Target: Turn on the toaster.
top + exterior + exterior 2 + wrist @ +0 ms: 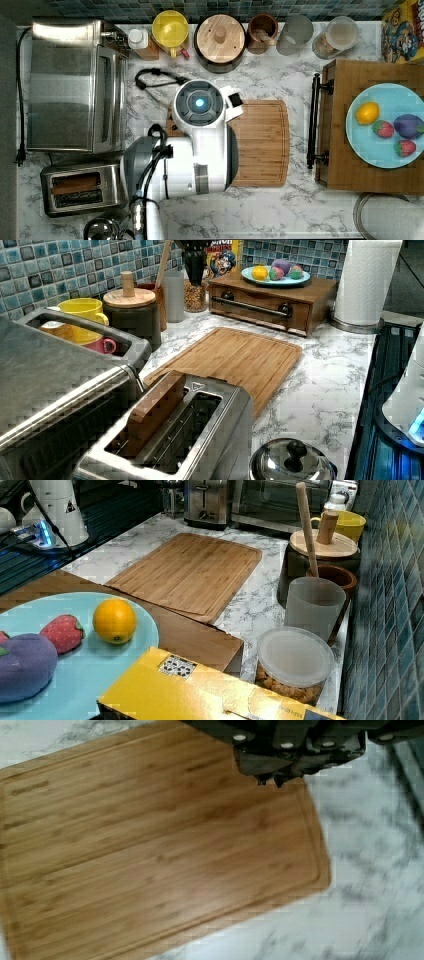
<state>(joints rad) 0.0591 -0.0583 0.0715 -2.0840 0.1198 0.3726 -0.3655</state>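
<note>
White marble counter (280, 210); blue mosaic tile backsplash (30, 270).

The toaster (82, 189) is shiny silver steel with dark slots, on a white countertop (280, 210) veined in grey. The cutting board (262, 142) is honey-brown bamboo; the plate (382, 150) is pale blue, the mug (170, 27) yellow.

Top view: straight down over the marble counter.
Left view: low, close beside the small steel two-slot toaster (170, 432), facing the blue plate end.
Right view: opposite end, facing back.
Wrist view: close, looking down.
Shared: rectangular bamboo cutting board (261, 142).
</note>
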